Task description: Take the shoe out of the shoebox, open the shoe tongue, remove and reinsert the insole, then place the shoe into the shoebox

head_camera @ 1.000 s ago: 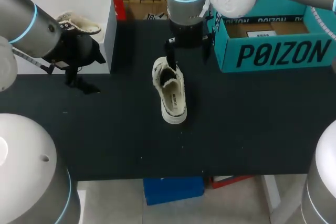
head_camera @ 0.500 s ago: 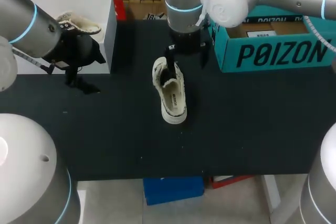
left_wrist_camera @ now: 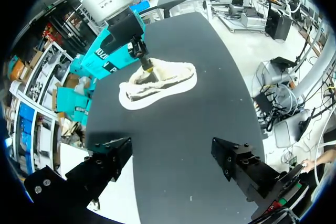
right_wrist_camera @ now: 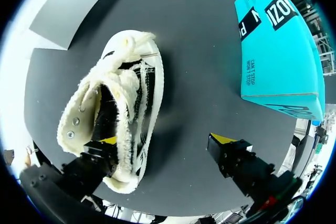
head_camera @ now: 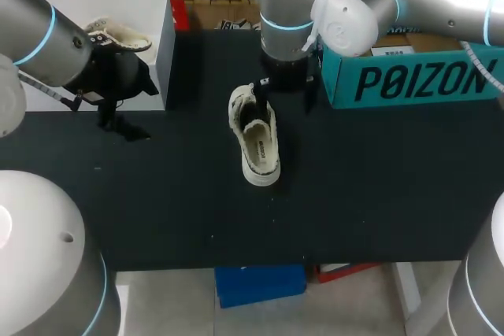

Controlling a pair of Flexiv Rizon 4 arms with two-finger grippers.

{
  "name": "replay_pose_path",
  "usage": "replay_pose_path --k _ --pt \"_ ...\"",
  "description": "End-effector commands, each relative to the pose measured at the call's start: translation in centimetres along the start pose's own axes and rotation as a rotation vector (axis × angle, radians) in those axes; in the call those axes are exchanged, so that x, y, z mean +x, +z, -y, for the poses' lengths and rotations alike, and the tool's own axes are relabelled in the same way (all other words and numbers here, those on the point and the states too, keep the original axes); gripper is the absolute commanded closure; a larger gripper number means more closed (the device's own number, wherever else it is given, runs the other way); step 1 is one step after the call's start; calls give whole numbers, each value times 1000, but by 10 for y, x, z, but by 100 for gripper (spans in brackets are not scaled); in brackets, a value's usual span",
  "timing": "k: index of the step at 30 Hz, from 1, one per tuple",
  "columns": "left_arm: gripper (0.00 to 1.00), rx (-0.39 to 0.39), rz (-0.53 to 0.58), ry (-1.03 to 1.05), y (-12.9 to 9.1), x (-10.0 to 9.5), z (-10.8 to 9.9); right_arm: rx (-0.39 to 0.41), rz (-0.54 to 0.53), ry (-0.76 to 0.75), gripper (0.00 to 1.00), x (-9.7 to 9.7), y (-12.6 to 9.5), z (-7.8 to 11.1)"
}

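The cream sneaker (head_camera: pixel 257 136) lies on the black table, its heel toward the front edge. My right gripper (head_camera: pixel 283 94) hangs over its tongue and is open. One yellow-tipped finger (right_wrist_camera: pixel 106 142) dips inside the shoe's opening (right_wrist_camera: pixel 113 111); the other finger (right_wrist_camera: pixel 227 146) stands clear above the bare table beside the shoe. The teal shoebox (head_camera: pixel 409 72) stands at the back right, next to that arm. My left gripper (head_camera: pixel 118 122) is open near the table's left side, far from the shoe (left_wrist_camera: pixel 157 80), with nothing between its fingers (left_wrist_camera: pixel 107 162).
A white box (head_camera: pixel 153 53) at the back left holds a second cream shoe (head_camera: pixel 120 38), just behind my left arm. In the right wrist view the teal box (right_wrist_camera: pixel 275 51) lies ahead of the outer finger.
My right arm's wrist has moved down above the shoe's tongue, its finger still in the opening. The shoe and the left arm have not moved.
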State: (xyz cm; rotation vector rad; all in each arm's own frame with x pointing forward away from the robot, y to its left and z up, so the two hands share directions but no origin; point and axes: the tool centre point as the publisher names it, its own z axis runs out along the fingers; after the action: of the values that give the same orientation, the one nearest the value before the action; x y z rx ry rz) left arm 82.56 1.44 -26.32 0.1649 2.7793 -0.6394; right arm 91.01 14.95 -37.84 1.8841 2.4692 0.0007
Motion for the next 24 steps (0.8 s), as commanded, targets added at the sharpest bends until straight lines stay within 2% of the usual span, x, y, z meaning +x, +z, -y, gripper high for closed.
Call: replay_pose_path --k 1,19,20,24 --pt "0 2 5 2 1 1 -1 0 -14 -1 0 1 11 -2" --pt "0 2 5 2 1 1 -1 33 -13 -36 0 6 44 -3" --pt "0 2 5 2 1 1 -1 34 -7 -36 100 6 45 -3" --pt "0 2 5 2 1 1 -1 21 -23 -48 100 7 45 -3"
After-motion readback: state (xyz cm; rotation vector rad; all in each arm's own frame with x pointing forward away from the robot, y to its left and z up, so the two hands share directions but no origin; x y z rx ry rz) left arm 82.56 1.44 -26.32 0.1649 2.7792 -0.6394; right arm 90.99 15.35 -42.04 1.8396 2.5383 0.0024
